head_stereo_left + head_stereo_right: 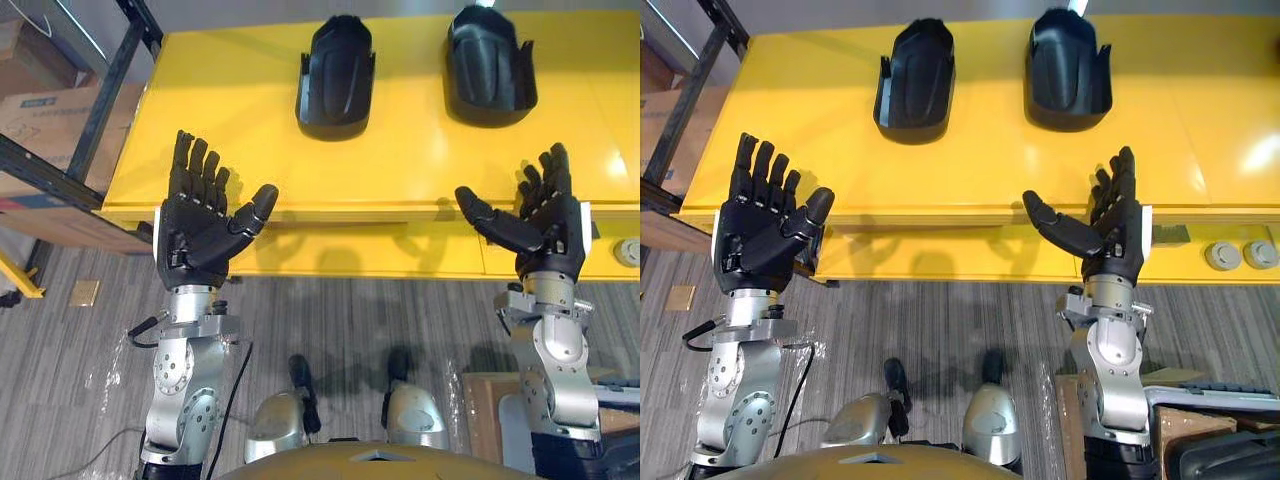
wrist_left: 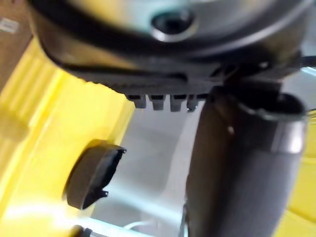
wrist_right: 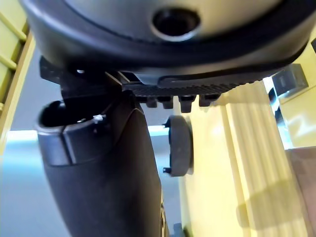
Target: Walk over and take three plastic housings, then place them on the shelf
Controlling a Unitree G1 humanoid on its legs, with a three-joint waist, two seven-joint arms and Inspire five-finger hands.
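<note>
Left robot hand (image 1: 200, 228): spread wide, empty, over the desk's (image 1: 400, 165) near edge.
Right robot hand (image 1: 540, 225): likewise wide, empty.
Housings: left housing (image 1: 335, 80) and right housing (image 1: 490, 70) lie far back.
Risk: your long reach may shove them away.

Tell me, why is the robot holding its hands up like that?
The robot stands at a yellow table with its left hand and right hand raised at the near edge, both open and holding nothing. Two black plastic housings lie side by side farther back on the table, the left housing and the right housing, neither touched yet. A dark shelf frame stands to the robot's left.
</note>
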